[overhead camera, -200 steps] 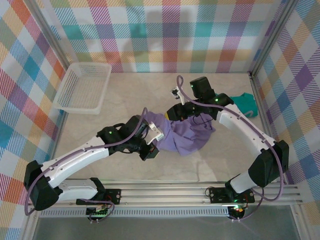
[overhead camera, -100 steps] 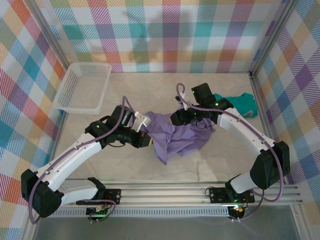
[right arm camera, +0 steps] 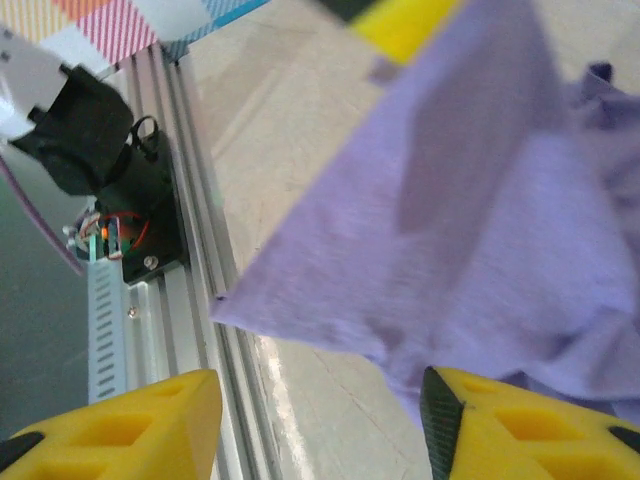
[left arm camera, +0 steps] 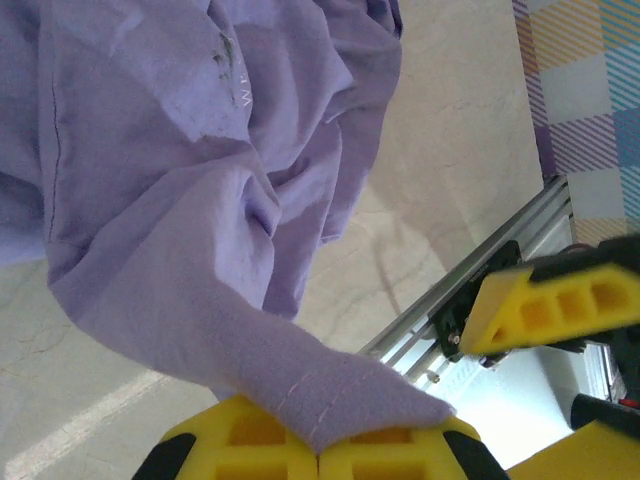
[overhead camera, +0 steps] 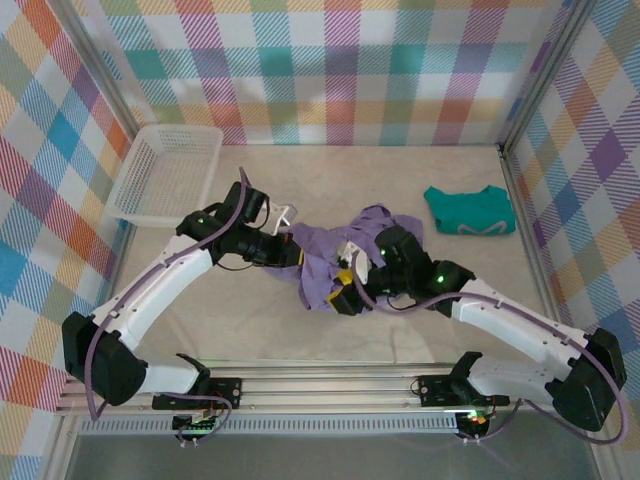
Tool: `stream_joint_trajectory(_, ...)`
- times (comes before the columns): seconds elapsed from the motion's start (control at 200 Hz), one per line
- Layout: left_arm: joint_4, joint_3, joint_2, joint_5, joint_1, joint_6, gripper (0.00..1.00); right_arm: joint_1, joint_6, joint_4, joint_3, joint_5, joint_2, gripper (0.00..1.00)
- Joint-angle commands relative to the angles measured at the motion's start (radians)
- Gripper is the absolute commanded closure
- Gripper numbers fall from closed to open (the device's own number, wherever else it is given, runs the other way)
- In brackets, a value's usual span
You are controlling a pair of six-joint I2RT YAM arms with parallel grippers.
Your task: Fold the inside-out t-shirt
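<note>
One crumpled lavender-purple cotton t-shirt (overhead camera: 320,258) — centre of desk (overhead camera: 250,330), hem corner clamped in left claw (left arm camera: 320,455); right claw (right arm camera: 318,400) — fingers apart, free hem just ahead, the nearer arm.

Pastel plaid walls (overhead camera: 330,60), pale marbled tabletop (overhead camera: 250,330), aluminium rail (overhead camera: 330,385) along the near edge, even soft light

Pale marbled table (overhead camera: 250,330), 3 things on it.
White mesh basket (overhead camera: 165,178) in the far left corner; folded teal garment (overhead camera: 468,211) flat near the far right corner, close to the right edge; lavender t-shirt (overhead camera: 325,252) bunched at the middle, apart from the basket but close to the teal garment; bare top along the near edge, up to a metal rail (overhead camera: 330,385).
</note>
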Motion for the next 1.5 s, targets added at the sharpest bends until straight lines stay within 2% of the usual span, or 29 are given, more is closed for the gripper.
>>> stream_joint_trajectory(0.0,-0.044,0.049,0.006,0.022,0.007,-0.016,1.0,0.073,-0.13,0.136,-0.052,0.146,0.011,0.42)
stream_joint_trajectory(0.145,-0.055,0.071,0.02,0.02,0.007,-0.018,1.0,0.188,-0.196,0.264,-0.112,0.343,0.049,0.41)
stream_joint_trajectory(0.33,-0.063,0.083,0.028,0.02,0.007,-0.02,1.0,0.263,-0.243,0.425,-0.148,0.506,0.08,0.38)
stream_joint_trajectory(0.485,-0.069,0.087,0.03,0.012,0.007,-0.022,1.0,0.294,-0.259,0.495,-0.163,0.612,0.088,0.43)
stream_joint_trajectory(0.545,-0.069,0.089,0.032,0.01,0.007,-0.026,1.0,0.303,-0.258,0.515,-0.175,0.63,0.086,0.49)
stream_joint_trajectory(0.67,-0.074,0.093,0.035,0.0,0.011,-0.031,1.0,0.31,-0.252,0.535,-0.203,0.656,0.054,0.76)
stream_joint_trajectory(0.79,-0.083,0.096,0.033,0.0,0.025,-0.026,1.0,0.304,-0.255,0.496,-0.206,0.689,0.01,0.86)
stream_joint_trajectory(0.905,-0.093,0.087,0.025,0.008,0.057,-0.011,1.0,0.233,-0.223,0.426,-0.209,0.666,-0.058,0.93)
stream_joint_trajectory(1.045,-0.095,0.063,0.0,0.032,0.077,0.026,1.0,0.062,-0.125,0.328,-0.188,0.509,-0.143,0.96)
stream_joint_trajectory(1.16,-0.083,0.025,-0.018,0.062,0.065,0.066,1.0,-0.046,-0.078,0.241,-0.127,0.417,-0.137,0.96)
stream_joint_trajectory(1.345,-0.125,-0.002,-0.004,0.011,-0.022,0.141,0.93,-0.118,-0.054,0.119,-0.016,0.391,-0.052,0.96)
stream_joint_trajectory(1.495,-0.145,-0.012,0.009,-0.017,-0.029,0.173,0.93,-0.159,-0.023,0.05,0.027,0.371,0.003,0.92)
